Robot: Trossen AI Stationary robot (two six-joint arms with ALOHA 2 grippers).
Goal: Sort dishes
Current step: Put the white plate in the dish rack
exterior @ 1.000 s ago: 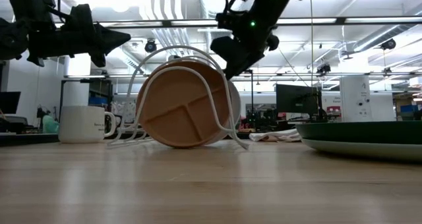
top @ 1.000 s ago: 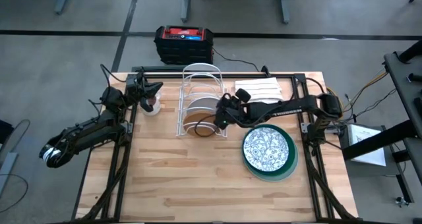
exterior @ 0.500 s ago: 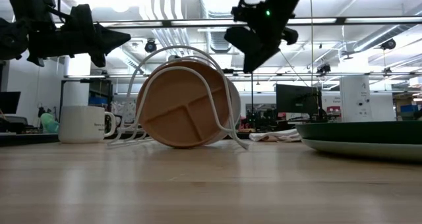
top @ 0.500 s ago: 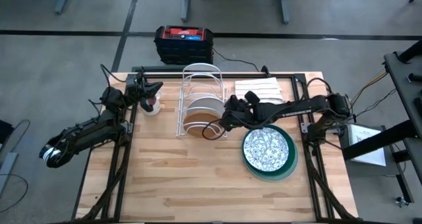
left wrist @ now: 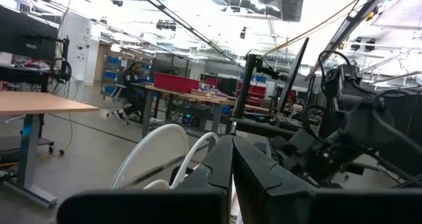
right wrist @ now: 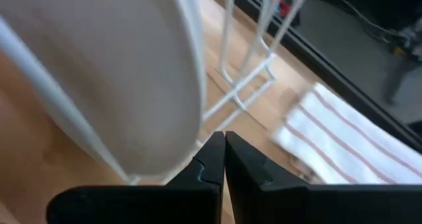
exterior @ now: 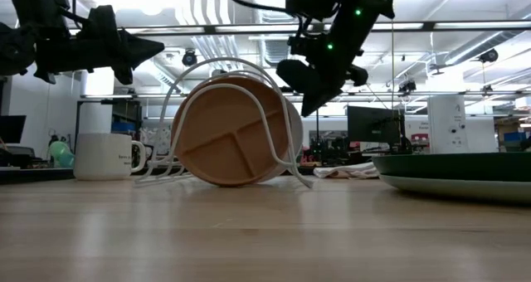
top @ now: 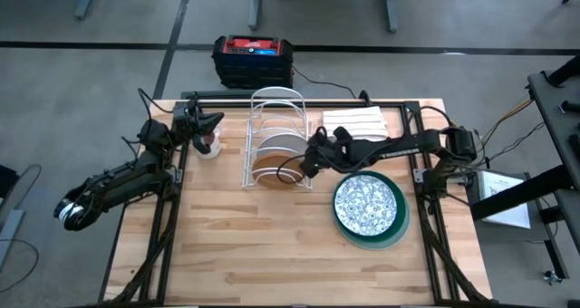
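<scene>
From above, the white wire rack [top: 275, 138] holds the tan-brown plate [top: 270, 163] and white plate [top: 277, 145] upright — the right gripper [top: 308, 163], jaws closed and empty, hovers just beside it. The speckled plate [top: 368, 202] lies on the green plate [top: 395, 231] nearby. Left gripper [top: 210, 122] waits closed, across the rack. Low down, the tan-brown plate leans in the rack's front loop.

Right tool [top: 305, 164] closed, arm reaching mid-table; left tool [top: 216, 120] closed, parked.
</scene>
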